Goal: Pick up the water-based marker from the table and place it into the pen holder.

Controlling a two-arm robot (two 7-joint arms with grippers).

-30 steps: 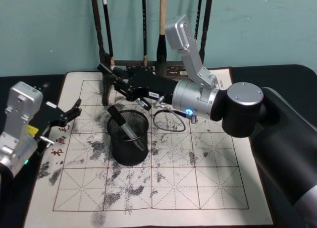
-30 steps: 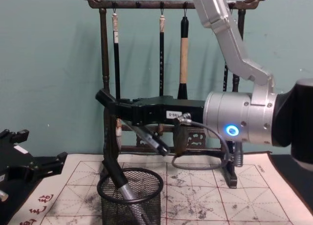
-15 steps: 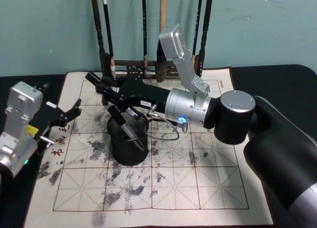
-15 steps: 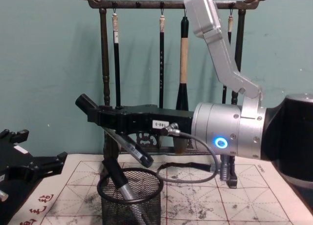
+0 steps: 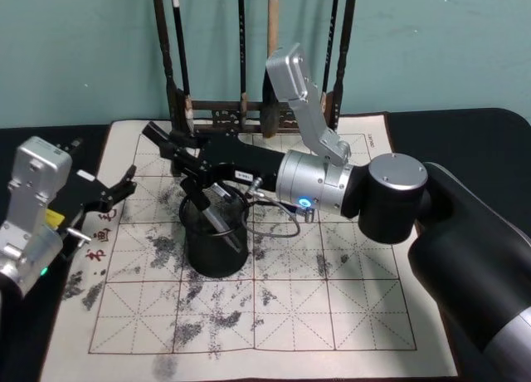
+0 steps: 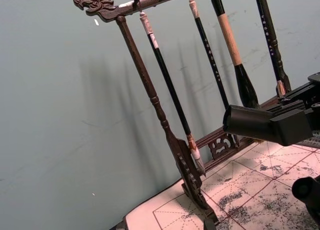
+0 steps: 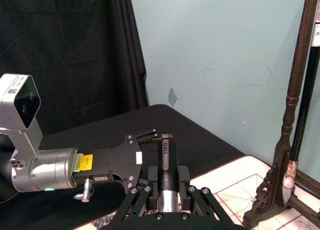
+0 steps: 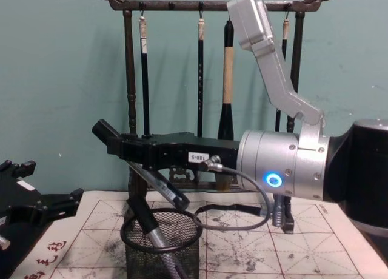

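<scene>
The pen holder [image 5: 214, 247], a black wire-mesh cup, stands on the ink-stained grid mat, and a grey marker with a black cap [image 5: 214, 216] leans inside it. My right gripper [image 5: 170, 154] reaches in from the right, just above and behind the holder [image 8: 160, 245]. It is shut on a water-based marker [image 8: 162, 187], which tilts down with its lower end over the rim. The right wrist view shows that marker [image 7: 167, 176] clamped between the fingers. My left gripper [image 5: 112, 191] rests open at the mat's left edge, apart from the holder.
A tall dark wooden brush rack [image 5: 249, 112] with hanging brushes stands right behind the holder, close to my right gripper. The grid mat [image 5: 332, 299] lies on a black tablecloth. A loose cable [image 5: 278, 224] loops under my right wrist beside the holder.
My right gripper swung left and lowered a little with the marker, from beside the rack to above the holder. In the last half second it barely moved. The left arm stayed still.
</scene>
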